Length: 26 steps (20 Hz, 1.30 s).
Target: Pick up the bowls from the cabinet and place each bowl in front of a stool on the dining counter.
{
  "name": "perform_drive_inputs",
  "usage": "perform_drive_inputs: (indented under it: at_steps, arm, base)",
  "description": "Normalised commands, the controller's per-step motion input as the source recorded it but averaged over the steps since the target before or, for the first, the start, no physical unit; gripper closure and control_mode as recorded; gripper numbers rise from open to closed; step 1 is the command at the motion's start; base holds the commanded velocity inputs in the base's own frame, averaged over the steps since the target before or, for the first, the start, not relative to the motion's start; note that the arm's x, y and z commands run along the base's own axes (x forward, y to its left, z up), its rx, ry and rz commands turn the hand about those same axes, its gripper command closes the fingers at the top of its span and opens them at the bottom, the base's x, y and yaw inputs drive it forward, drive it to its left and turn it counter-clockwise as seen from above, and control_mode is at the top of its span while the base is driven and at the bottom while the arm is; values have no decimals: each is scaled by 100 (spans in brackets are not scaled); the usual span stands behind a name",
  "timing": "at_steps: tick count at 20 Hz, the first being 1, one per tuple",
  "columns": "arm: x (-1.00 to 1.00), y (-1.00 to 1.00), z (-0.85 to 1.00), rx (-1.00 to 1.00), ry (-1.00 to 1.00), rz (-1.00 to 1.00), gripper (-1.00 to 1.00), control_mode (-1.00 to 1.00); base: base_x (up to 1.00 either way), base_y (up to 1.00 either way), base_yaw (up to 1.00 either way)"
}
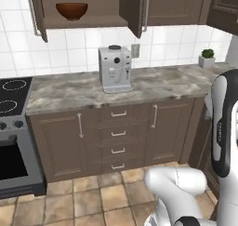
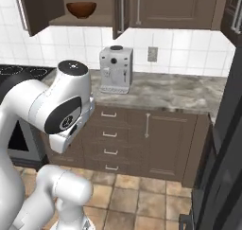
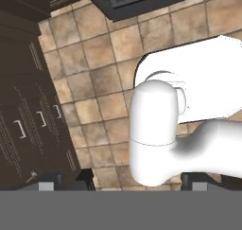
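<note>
One bowl, the dark wooden bowl (image 1: 71, 10), sits on the open cabinet (image 1: 83, 21) shelf at upper left, doors swung wide so I can reach it. Rightward, my gripper (image 3: 118, 181) hangs over floor tiles, fingers spread wide, empty.

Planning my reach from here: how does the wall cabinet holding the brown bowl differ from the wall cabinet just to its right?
The bowl's cabinet stands open, both doors swung out; the right-hand cabinet is shut. The open one shows its shelf with the brown bowl on it; the shut one shows nothing of its inside. Both are brown wood with long vertical silver handles, hung at the same height above the stone worktop.
</note>
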Motion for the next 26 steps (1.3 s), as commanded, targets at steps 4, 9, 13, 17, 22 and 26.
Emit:
perform_drive_inputs:
  at_steps: [4,9,13,17,22,26]
  arm:
    - [0,0,0,0,0,0,-100,100]
    - [0,0,0,0,0,0,-100,100]
    - [0,0,0,0,0,0,-100,100]
    - [0,0,0,0,0,0,-100,100]
    - [0,0,0,0,0,0,-100,100]
    - [0,0,0,0,0,0,-100,100]
  base:
    - [100,22,0]
    - [100,65,0]
    - [94,100,-2]
    - [98,91,-2]
    - [60,24,0]
    - [65,0,0]
